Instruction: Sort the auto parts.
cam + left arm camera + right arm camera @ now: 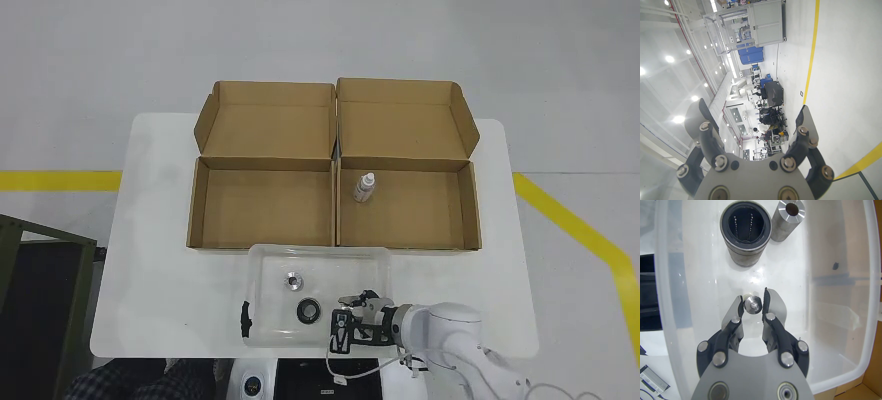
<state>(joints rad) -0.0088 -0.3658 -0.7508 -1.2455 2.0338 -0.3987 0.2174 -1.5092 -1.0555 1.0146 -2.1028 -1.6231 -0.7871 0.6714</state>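
Bearing [745, 237], sleeve [787, 220] and small plug [752, 306] inside tub [664, 294].

I've got a white table [150, 250]. Two open cardboard boxes sit side by side on the far half, left box [262, 208] and right box [420, 210], walls touching. A clear plastic bin [320, 250] is at the near edge, just in front of them. There's a small black object [245, 320] at the bin's left end.

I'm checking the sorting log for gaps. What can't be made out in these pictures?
- Small metal piece: the right wrist view shows it end on, inside the right gripper, so its length and lower end are hidden.
- White piece in a cardboard box: too small in the top view to identify.
- Black item at the bin edge: too small in the top view to identify.
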